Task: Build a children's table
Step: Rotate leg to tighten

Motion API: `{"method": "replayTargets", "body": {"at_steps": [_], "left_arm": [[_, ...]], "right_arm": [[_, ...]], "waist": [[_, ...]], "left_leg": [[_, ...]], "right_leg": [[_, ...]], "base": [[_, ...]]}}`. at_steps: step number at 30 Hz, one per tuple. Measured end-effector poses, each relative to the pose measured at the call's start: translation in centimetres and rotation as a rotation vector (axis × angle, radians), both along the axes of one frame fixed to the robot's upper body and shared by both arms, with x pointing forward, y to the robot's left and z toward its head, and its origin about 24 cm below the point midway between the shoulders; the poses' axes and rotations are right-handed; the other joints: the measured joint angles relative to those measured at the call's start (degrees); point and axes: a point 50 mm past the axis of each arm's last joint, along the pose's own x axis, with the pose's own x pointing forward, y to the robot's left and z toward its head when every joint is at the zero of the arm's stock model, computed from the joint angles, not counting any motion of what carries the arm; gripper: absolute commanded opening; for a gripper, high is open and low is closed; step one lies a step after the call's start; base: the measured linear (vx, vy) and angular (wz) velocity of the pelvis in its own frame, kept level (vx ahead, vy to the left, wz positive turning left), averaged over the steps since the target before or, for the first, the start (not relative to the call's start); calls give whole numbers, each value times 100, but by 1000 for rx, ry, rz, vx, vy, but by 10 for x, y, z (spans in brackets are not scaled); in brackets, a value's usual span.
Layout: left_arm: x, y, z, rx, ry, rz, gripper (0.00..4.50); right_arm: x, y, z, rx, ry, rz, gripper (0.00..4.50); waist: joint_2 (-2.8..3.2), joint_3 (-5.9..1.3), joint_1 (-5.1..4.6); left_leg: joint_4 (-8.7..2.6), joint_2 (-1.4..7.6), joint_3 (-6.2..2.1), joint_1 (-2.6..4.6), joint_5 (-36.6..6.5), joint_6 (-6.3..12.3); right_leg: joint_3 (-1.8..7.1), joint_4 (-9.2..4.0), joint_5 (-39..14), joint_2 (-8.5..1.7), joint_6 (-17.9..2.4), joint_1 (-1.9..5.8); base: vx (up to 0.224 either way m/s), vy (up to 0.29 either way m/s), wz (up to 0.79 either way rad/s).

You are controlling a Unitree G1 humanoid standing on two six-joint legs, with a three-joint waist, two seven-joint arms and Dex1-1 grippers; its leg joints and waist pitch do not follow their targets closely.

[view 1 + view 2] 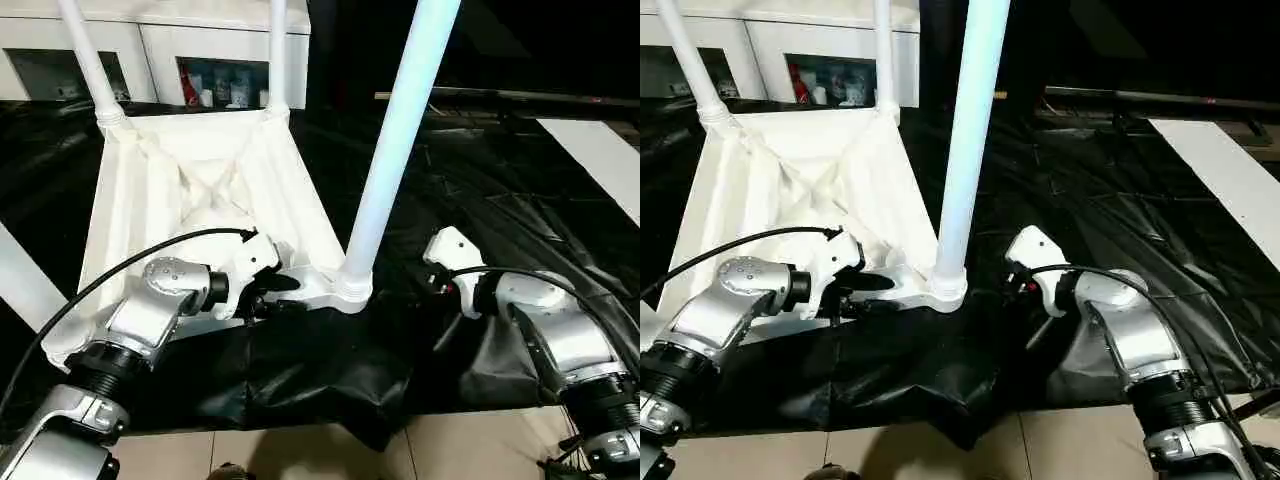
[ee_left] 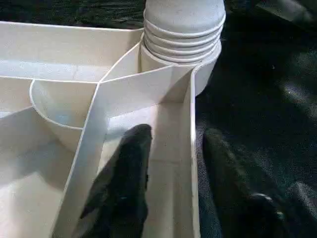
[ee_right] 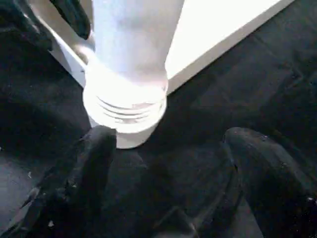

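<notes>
The tabletop [image 1: 200,190] lies upside down on the black-sheeted work table [image 1: 520,230], ribs up, near the table's front edge and toward its left side. Four legs stand upright in its corner sockets: two at the far corners [image 1: 85,60] [image 1: 277,55], one at the near left and one thick-looking leg [image 1: 395,140] at the near right corner.

The left gripper [image 2: 173,163] straddles the tabletop's near rim just beside that near right socket [image 2: 183,34]: one black finger [image 2: 126,178] lies inside the rim on the ribbed underside, the other [image 2: 233,183] outside over the black sheet, the rim wall between them at a middling gap.

The right gripper [image 3: 168,163] hangs just right of the near leg's base [image 3: 124,109], fingers spread wide and holding nothing, the socket collar just ahead of its fingertips.
</notes>
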Motion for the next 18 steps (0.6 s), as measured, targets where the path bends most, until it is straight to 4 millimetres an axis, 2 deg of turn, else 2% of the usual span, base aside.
{"method": "replayTargets", "body": {"at_steps": [5, 6, 10, 18], "left_arm": [[0, 0, 0, 16, 6, -2, 132], [0, 0, 0, 27, 11, -9, 107], [0, 1, 1, 64, 28, -38, 91], [3, -3, 0, 105, 36, -63, 22]], "right_arm": [[0, 2, -1, -3, 7, 4, 391], [-1, 2, -1, -4, 13, 3, 391], [-1, 2, -1, -5, 19, 0, 391], [0, 2, -2, -3, 18, -5, 391]], "waist": [[4, -3, -7], [6, -4, -7], [18, -11, -20], [45, -23, -15]], "left_leg": [[0, 0, 0, 11, 0, 0], [0, 0, 0, 16, 0, 0], [0, 0, 1, 22, 0, 0], [-1, -1, 0, 28, 0, 0]], "right_leg": [[1, 1, 0, 0, 0, 7], [1, 2, 0, 0, 1, 10], [4, 0, -1, 0, 2, 13], [2, 1, -1, 0, 2, 19]], "base": [[0, 0, 0], [0, 0, 0], [0, 0, 0], [0, 0, 0]]}}
